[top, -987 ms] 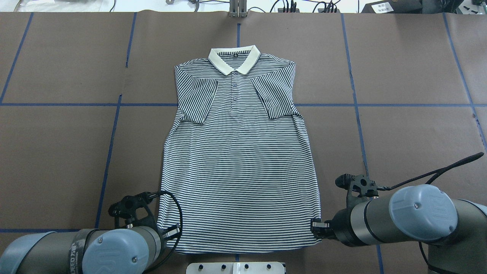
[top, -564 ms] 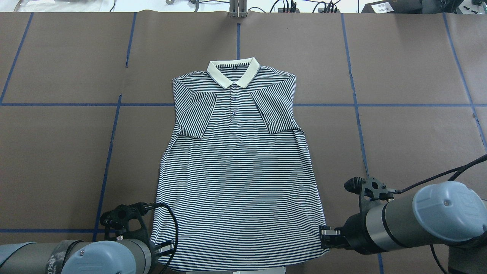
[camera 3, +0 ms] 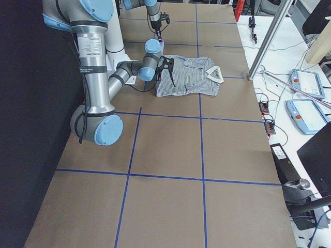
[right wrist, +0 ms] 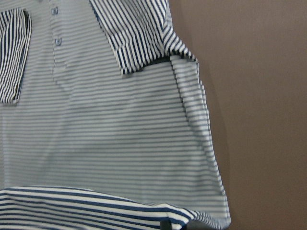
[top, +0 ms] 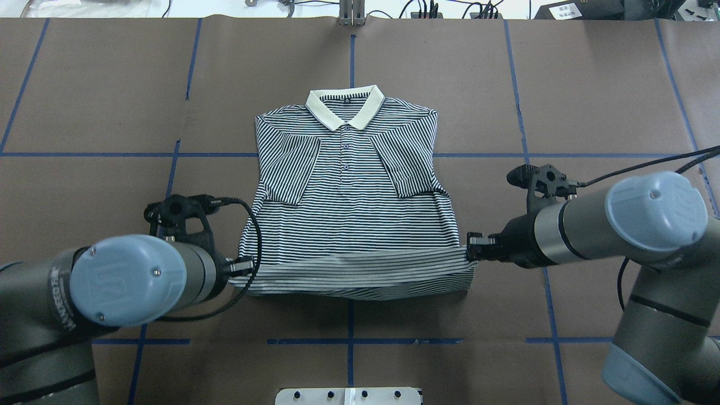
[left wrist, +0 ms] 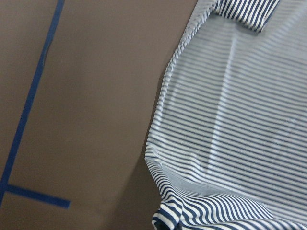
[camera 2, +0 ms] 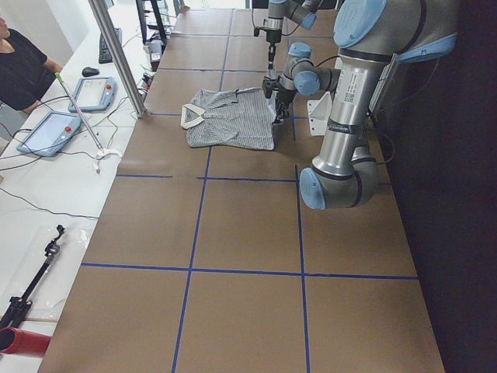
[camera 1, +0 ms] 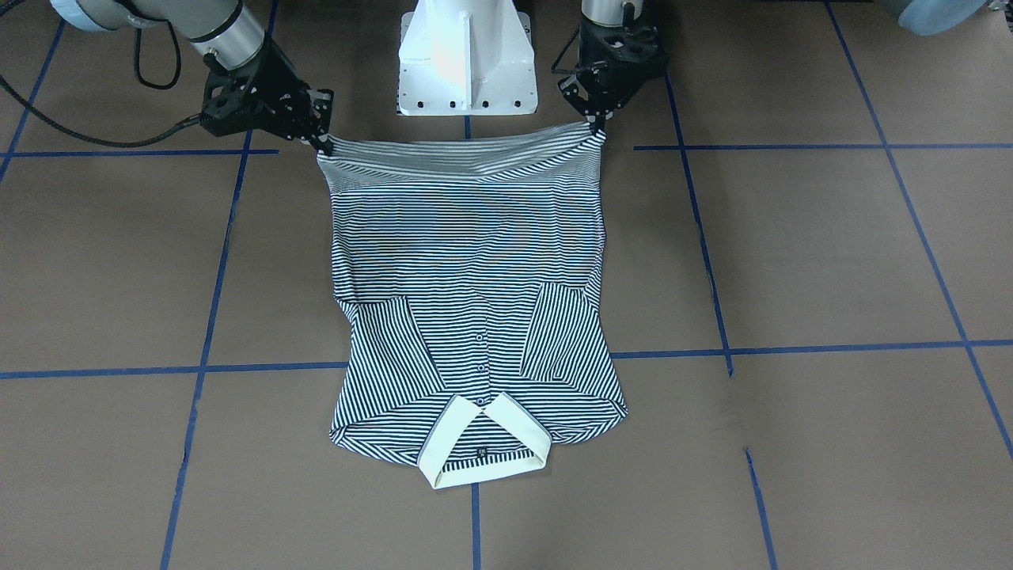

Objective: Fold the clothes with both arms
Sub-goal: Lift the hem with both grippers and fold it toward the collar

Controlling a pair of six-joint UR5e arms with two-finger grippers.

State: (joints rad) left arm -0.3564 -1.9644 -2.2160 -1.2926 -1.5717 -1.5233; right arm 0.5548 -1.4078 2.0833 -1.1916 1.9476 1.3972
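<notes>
Two robot arms are raising the bottom edge of a striped polo shirt over a brown worktop marked with blue tape lines. The left arm is reaching in low, and its left fingers are pinching the hem corner on the robot's left side. The right arm is mirroring it, with the right fingers pinching the opposite corner. Between them the hem is stretching in a fairly taut band, lifted off the worktop and turned so that its paler inside is showing. The cloth is folding back beneath it.

The upper half of the shirt is lying flat and front up near the middle of the worktop. Its cream collar is pointing away from the robot, and the buttoned placket is running down from it. Both short sleeves are lying folded inward across the chest. In the front-facing view the white pedestal base is standing just behind the raised hem, between the two arms. Both wrist cameras are looking down on striped cloth with bare worktop beside it.
</notes>
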